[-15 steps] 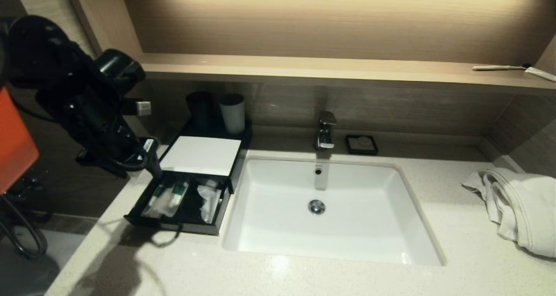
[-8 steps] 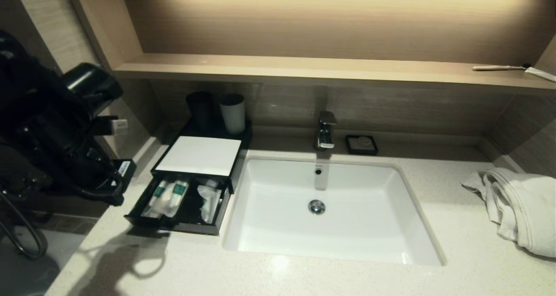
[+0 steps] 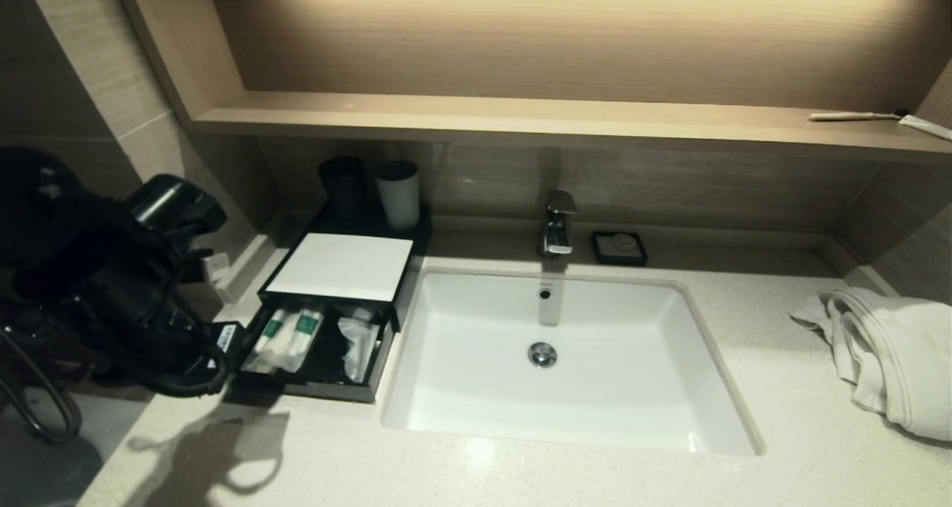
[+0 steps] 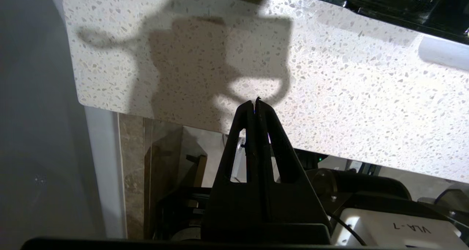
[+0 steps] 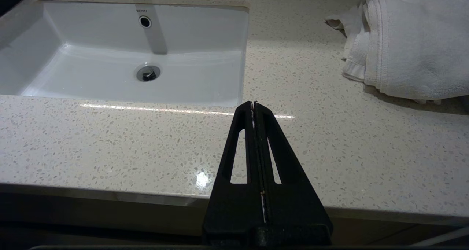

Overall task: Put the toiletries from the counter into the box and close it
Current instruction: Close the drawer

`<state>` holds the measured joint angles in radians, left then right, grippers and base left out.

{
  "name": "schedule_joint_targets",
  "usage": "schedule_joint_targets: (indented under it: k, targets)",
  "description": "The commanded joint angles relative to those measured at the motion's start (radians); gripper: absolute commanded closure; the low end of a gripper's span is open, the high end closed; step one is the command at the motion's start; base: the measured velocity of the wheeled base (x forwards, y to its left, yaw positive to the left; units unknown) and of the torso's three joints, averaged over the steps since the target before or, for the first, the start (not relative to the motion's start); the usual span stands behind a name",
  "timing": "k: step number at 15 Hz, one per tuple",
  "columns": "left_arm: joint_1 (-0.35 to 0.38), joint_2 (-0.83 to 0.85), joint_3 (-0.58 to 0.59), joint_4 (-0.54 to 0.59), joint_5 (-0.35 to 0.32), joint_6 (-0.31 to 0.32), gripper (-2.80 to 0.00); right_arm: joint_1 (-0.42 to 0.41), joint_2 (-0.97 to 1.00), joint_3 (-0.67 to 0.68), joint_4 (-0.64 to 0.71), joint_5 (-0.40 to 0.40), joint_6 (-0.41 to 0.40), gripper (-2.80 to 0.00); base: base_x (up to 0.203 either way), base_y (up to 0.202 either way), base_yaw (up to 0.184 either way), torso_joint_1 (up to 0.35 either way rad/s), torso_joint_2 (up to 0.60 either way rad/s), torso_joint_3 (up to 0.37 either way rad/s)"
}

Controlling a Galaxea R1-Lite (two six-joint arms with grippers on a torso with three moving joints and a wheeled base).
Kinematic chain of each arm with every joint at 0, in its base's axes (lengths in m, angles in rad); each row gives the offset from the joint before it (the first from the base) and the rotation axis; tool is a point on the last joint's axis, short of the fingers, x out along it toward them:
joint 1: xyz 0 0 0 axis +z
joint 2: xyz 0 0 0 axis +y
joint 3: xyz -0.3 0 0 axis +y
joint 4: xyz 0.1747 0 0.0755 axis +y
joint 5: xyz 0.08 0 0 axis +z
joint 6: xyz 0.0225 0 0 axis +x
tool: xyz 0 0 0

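The black box (image 3: 338, 265) with a white top stands left of the sink. Its drawer (image 3: 316, 389) is pulled open. In it lie green-and-white tubes (image 3: 286, 332) and a clear packet (image 3: 355, 343). My left arm (image 3: 134, 291) hangs low just left of the drawer. My left gripper (image 4: 255, 102) is shut and empty above the counter's front left corner, with the drawer's edge (image 4: 384, 11) nearby. My right gripper (image 5: 253, 103) is shut and empty over the counter's front edge, right of the sink; it does not show in the head view.
A white sink (image 3: 446, 388) with a faucet (image 3: 558, 221) fills the middle. A crumpled white towel (image 3: 885, 351) lies at the right. Two cups (image 3: 398, 193) stand behind the box. A soap dish (image 3: 619, 247) sits by the faucet. A toothbrush (image 3: 855, 116) lies on the shelf.
My left arm has dropped from above the drawer's left side, out to the left and then down beside the drawer's left front. The drawer and its contents have not moved.
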<state>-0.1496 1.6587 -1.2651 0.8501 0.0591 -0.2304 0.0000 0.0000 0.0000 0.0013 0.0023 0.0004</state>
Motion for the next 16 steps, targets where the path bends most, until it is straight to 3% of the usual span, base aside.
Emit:
schedule_joint_targets:
  k: [1,10,16]
  targets:
    - [-0.001,0.006,0.030,-0.009,0.001,-0.002,0.00,0.000,0.000,0.000,0.000,-0.001,0.000,0.00,0.000,0.000,0.000,0.000,0.00,0.000]
    - [0.004,0.070,0.166,-0.189,0.004,-0.001,0.00,0.000,0.000,0.000,0.000,-0.001,0.000,0.00,0.000,0.000,0.000,0.000,0.00,0.000]
    - [0.004,0.172,0.159,-0.302,0.004,-0.003,0.00,0.000,0.000,0.000,0.000,-0.001,0.000,0.00,0.000,0.000,0.000,0.000,0.00,0.000]
